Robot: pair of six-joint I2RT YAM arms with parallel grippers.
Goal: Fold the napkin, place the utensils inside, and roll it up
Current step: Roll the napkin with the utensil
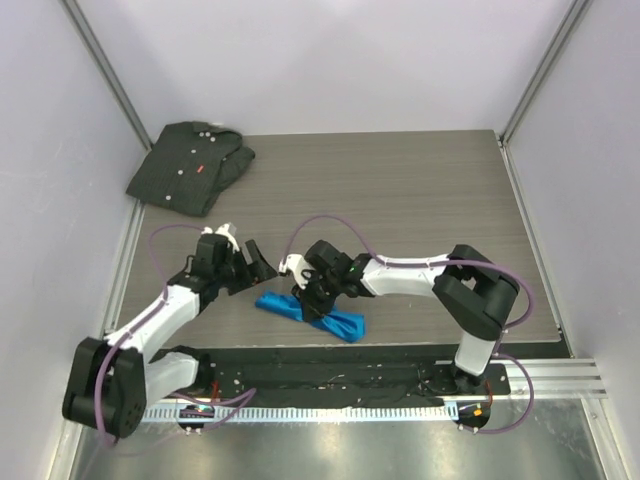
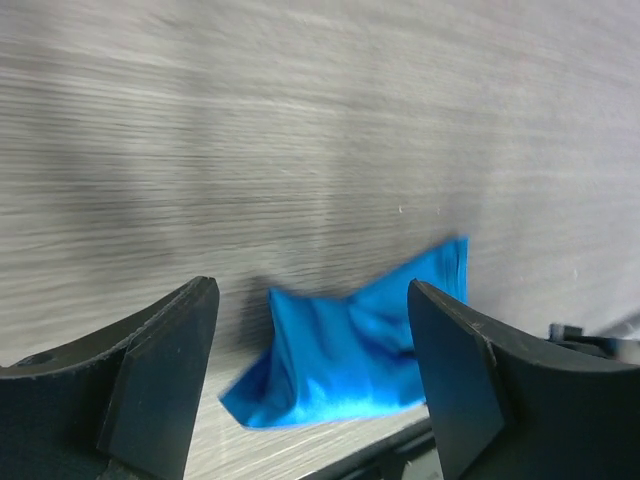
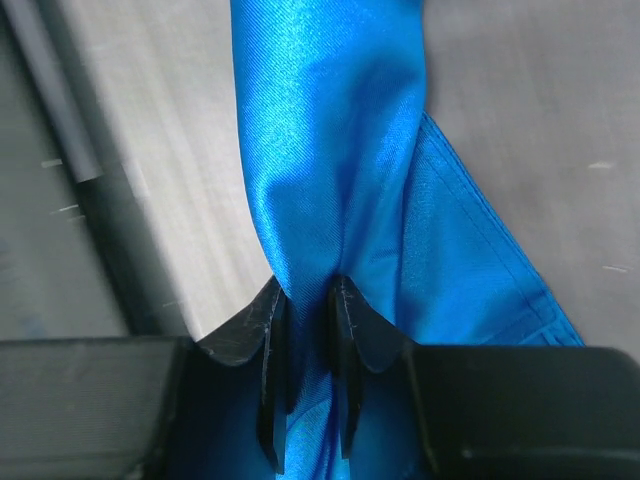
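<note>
Blue napkin point(image 1: 310, 313) lies bunched, not neatly folded, near the table's point(image 1: 420, 200) front edge, pinched by the nearly closed right gripper point(image 3: 305, 300), while the left gripper point(image 2: 310, 300) hangs wide open and empty beside it; no knife shows, so most steps are likely done.

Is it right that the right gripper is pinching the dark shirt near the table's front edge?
No, the right gripper is pinching the bright blue napkin, not the dark shirt, near the table's front edge. The right wrist view shows it.
</note>
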